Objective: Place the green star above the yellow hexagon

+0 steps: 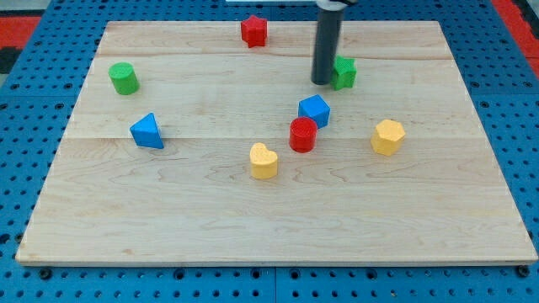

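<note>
The green star (344,72) lies near the view's top, right of centre, partly hidden behind my rod. My tip (323,82) rests against the star's left side. The yellow hexagon (387,136) lies below and to the right of the star, toward the board's right side.
A blue cube (314,110) and a red cylinder (303,135) sit just below my tip. A yellow heart (264,161) is lower left of them. A red star (253,30) is at the top, a green cylinder (124,78) and a blue triangle (147,131) at the left.
</note>
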Motion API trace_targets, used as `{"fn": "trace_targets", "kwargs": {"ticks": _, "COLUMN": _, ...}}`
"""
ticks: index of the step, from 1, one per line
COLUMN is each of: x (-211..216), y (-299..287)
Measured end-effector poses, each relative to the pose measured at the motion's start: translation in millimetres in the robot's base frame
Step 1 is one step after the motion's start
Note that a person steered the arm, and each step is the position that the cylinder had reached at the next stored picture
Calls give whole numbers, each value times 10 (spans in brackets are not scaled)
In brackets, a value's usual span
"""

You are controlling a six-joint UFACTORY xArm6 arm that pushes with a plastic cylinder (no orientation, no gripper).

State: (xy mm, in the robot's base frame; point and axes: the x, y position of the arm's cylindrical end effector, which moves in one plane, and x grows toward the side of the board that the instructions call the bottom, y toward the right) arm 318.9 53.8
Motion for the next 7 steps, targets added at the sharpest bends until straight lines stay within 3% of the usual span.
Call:
{"fn": "trace_targets", "kwargs": {"ticks": 2, "x": -281, "y": 433}}
{"fn": "trace_targets", "kwargs": {"ticks": 3, "x": -158, "y": 907}}
{"fn": "trace_targets", "kwargs": {"ticks": 4, "x": 292, "y": 1250}}
{"fn": "trace_targets", "kwargs": {"ticks": 6, "x": -218, "y": 604}}
{"fn": "trace_targets", "kwargs": {"ticks": 7, "x": 136, "y": 953}}
